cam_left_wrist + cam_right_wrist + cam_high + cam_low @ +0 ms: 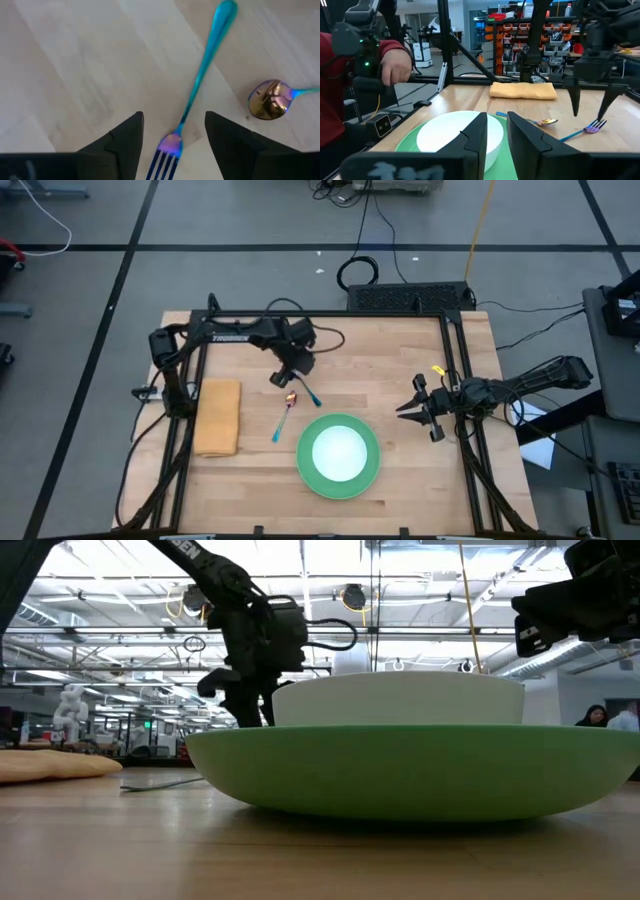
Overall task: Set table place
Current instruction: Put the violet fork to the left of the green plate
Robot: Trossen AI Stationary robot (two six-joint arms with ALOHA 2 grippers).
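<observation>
high view: the left hand hangs over the back middle of the surface, fingers spread, gripping nothing, just above the fork. the spoon lies beside the fork, both just behind the green plate, which carries the white bowl. the tan cloth lies well to the left. the right hand waits near the right edge, fingers nearly together and empty.

low view: the plate with the bowl fills the front; the left arm reaches down behind it.

left wrist view: the parted fingers straddle the fork's tines without touching; the spoon lies close by.

right wrist view: narrow-gapped fingers point over the bowl; a person's hand shows beyond the surface.
</observation>
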